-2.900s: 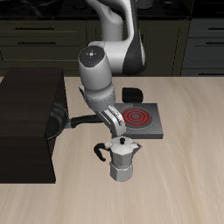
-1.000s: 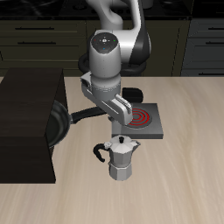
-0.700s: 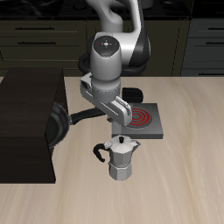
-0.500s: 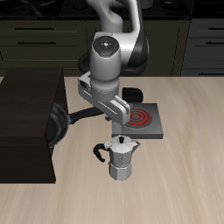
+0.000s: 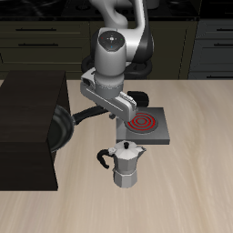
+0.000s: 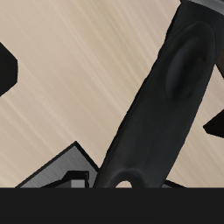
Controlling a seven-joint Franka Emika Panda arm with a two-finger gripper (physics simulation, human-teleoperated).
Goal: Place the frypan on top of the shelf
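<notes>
1. Still partly inside the shelf's open side, the frypan (image 5: 62, 127) hung tilted under the top, its handle (image 6: 162, 96) pinched in the tool (image 5: 96, 112).
2. Compared with a second earlier, the arm had risen slightly and carried the handle higher, so lifting seemed underway; the shelf top remained bare.
3. Nothing sat in the pan; the moka pot (image 5: 126, 163) stood on the table (image 5: 191, 155), not the stove (image 5: 146, 126).

The shelf (image 5: 32, 127) walls one side, while stove (image 5: 146, 126) and moka pot (image 5: 127, 164) crowd the other.
</notes>
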